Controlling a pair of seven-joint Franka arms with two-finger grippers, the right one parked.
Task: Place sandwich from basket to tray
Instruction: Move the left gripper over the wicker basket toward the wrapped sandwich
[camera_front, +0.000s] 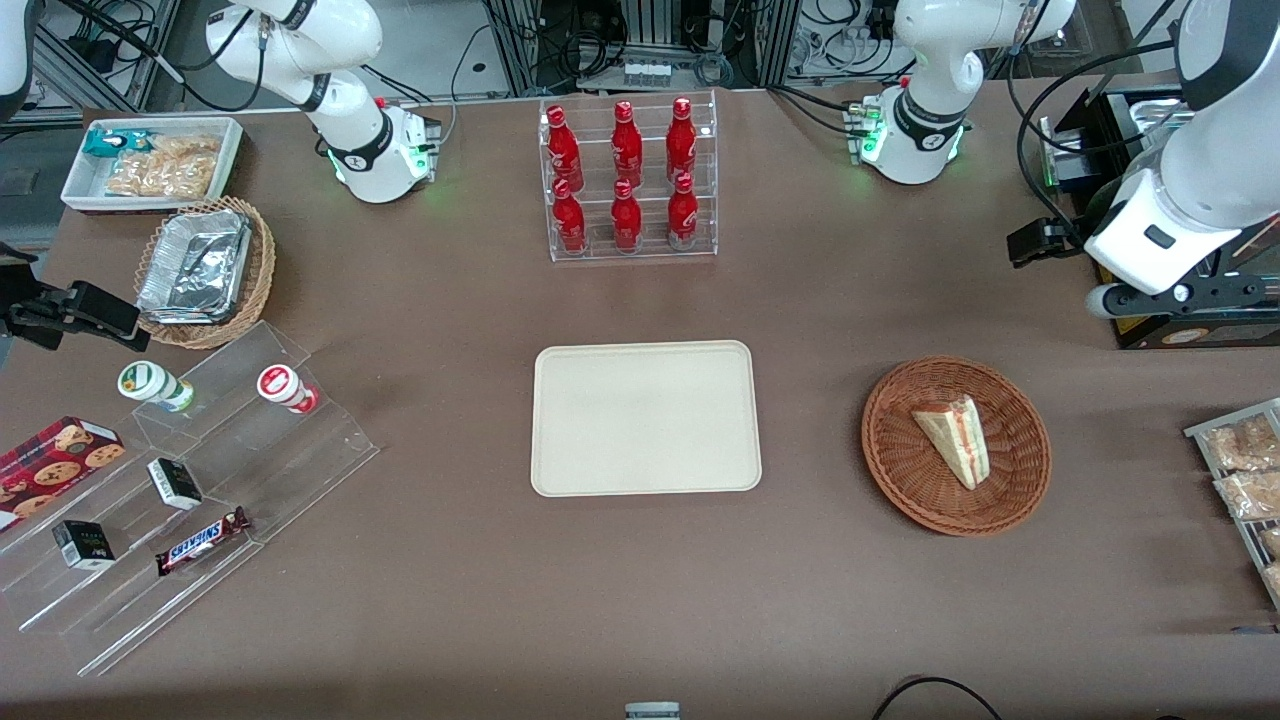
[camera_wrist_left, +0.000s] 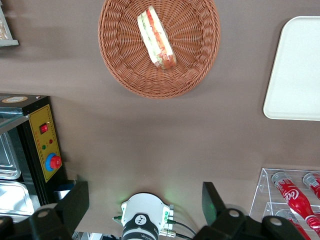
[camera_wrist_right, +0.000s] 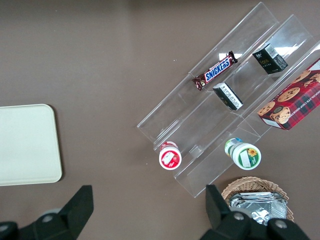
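The sandwich (camera_front: 955, 435), a pale wedge with a red and green filling stripe, lies in the round reddish-brown wicker basket (camera_front: 900, 465). The cream tray (camera_front: 645, 418) lies flat in the middle of the table, beside the basket and toward the parked arm's end. My left gripper (camera_front: 1042, 242) hangs high above the table, farther from the front camera than the basket, and is open and empty. The left wrist view shows its two dark fingers spread wide (camera_wrist_left: 144, 202), with the sandwich (camera_wrist_left: 156, 37), the basket (camera_wrist_left: 125, 60) and part of the tray (camera_wrist_left: 297, 70) well apart from them.
A clear rack of red bottles (camera_front: 628, 180) stands farther from the front camera than the tray. A black box with a yellow button panel (camera_wrist_left: 42, 140) sits at the working arm's end. Snack packets (camera_front: 1245, 470) lie beside the basket near the table edge.
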